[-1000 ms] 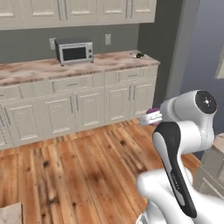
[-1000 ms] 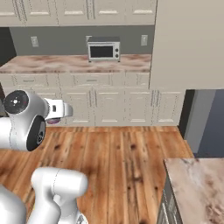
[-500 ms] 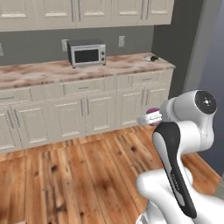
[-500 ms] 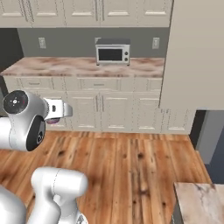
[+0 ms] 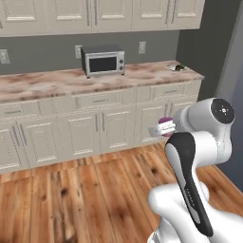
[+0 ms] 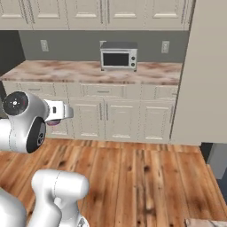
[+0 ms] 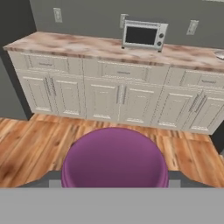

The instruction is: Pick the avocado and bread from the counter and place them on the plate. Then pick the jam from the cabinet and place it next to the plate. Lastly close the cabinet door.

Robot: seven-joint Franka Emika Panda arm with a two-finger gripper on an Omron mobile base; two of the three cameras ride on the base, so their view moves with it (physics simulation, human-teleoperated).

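Observation:
My gripper [image 5: 164,128] is shut on the jam [image 5: 166,126], a small purple jar held out in front of the arm over the wooden floor. The jam [image 6: 53,122] also peeks out under the hand in the right base view. In the hand view the jam [image 7: 114,158] looms large and purple between the two fingertips [image 7: 47,179]. The plate [image 5: 171,66] sits at the far right end of the counter [image 5: 57,83], with small dark bits on it; avocado and bread are too small to tell apart. Cream cabinet doors [image 5: 114,13] above the counter are shut.
A steel microwave [image 5: 102,60] stands on the counter against the grey wall. Cream drawers and base cupboards [image 6: 104,117] run below it. A tall cream panel [image 6: 201,71] rises at the right. Open wooden floor [image 5: 85,190] lies between me and the counter.
The whole picture has shifted, so the base has moved: the counter and microwave now look nearer and sit further right in the left base view. The jam stays gripped.

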